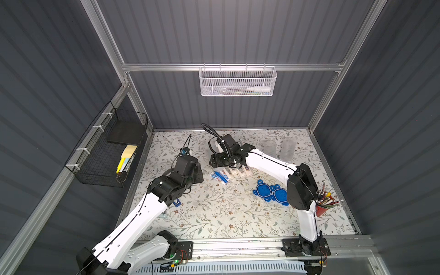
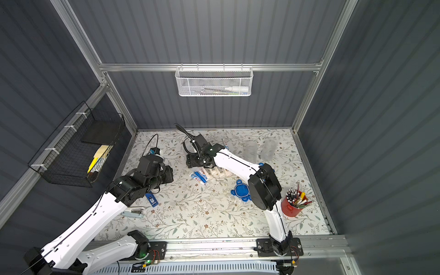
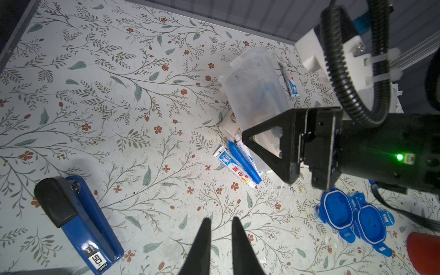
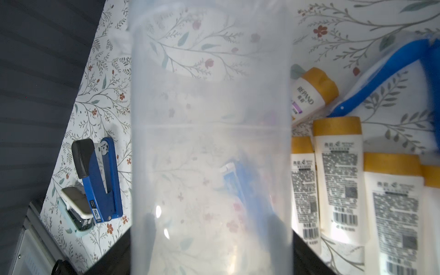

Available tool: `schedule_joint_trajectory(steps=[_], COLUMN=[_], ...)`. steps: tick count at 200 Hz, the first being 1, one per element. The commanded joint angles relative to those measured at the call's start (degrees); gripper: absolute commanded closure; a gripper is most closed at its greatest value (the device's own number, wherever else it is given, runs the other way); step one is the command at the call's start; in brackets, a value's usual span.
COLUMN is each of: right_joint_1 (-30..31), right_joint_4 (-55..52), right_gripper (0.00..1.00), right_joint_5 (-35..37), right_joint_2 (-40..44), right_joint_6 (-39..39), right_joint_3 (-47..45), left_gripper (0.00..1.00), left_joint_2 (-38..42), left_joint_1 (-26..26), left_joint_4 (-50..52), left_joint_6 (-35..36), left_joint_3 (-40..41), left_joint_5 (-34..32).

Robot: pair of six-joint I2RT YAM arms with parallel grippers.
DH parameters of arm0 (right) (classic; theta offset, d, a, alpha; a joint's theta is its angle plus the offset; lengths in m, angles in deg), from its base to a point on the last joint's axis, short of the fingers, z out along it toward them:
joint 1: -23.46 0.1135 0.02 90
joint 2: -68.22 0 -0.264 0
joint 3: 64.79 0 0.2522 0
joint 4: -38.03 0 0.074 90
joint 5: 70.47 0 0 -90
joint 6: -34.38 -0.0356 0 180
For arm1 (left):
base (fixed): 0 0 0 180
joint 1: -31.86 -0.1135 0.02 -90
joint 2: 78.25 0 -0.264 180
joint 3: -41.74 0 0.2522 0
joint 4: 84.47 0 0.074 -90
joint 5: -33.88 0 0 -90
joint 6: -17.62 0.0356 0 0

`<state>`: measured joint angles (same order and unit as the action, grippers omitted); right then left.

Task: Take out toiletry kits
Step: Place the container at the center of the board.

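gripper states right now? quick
Left gripper: barely open, empty.
Right gripper: closed on the clear plastic jar.

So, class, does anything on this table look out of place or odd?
One toothpaste tube lies alone, apart from the pile of bottles and tubes. Three blue lids lie loose, on no jar. The right gripper holds a clear jar tilted over the pile.

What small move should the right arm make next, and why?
Probably lift the tipped clear jar slightly. The right claw grips it mouth-down, and a blue toothbrush and a toothpaste tube lie at its mouth, seemingly not yet clear of it.
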<state>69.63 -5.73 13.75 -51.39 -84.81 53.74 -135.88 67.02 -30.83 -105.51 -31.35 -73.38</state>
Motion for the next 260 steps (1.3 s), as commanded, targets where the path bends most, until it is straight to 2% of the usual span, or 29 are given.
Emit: schedule_joint_trajectory(steps=[1,75,119,170,260], right_joint_1=[0.9,2.8,4.2,6.4,8.0], right_joint_4=[2.2,3.7,13.2,23.5,21.2], right_gripper=[0.9,0.89,0.88,0.87,0.8], right_joint_5=[1.8,5.2,9.6,15.4,20.9], right_joint_2=[-2.6,-10.9,-13.6,-17.5,-27.7], right_joint_6=[-1.3,-1.8,-1.5,2.3,2.0], right_joint_3=[3.6,12.6,12.6,13.0,23.0], left_gripper=[0.81,0.8,0.79,0.79,0.78], left_joint_2=[1.2,4.7,7.6,9.9,13.2], left_joint_1=[-0.4,-0.4,-0.4,-0.4,-0.4], left_joint_4=[1.5,3.8,6.2,8.6,12.1], left_joint_6=[-1.0,-2.5,-3.4,-4.7,-5.8], left_joint_3=[0.6,2.9,3.8,4.5,4.8], left_joint_5=[-1.3,-2.1,-3.6,-4.2,-6.1])
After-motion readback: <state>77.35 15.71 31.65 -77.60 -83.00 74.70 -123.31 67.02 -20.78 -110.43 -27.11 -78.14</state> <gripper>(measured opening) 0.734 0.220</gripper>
